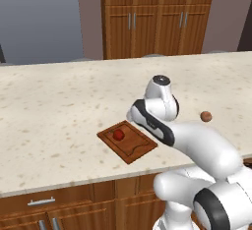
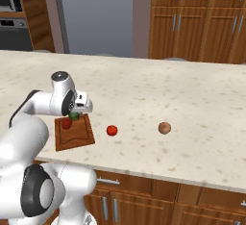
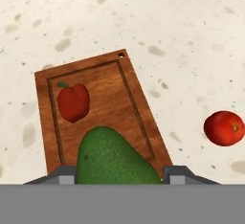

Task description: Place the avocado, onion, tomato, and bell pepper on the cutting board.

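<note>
Speckled stone counter (image 1: 59, 111) with wooden cabinets (image 1: 157, 17) behind it. From the left base view, my arm bends over the board (image 1: 129, 143), and the pepper (image 1: 118, 134) lies on it just left of my wrist; the onion (image 1: 206, 116) sits well off to the right.

From the right base view, my gripper (image 2: 77, 115) hangs over the board's far end with the avocado (image 2: 74, 116) at its tip. The pepper is just below it, the tomato (image 2: 112, 131) off the board to the right, the onion farther right.

In the hand view my fingers (image 3: 62, 174) are closed against the avocado's sides, holding it above the board; pepper ahead-left, tomato right on the counter.
</note>
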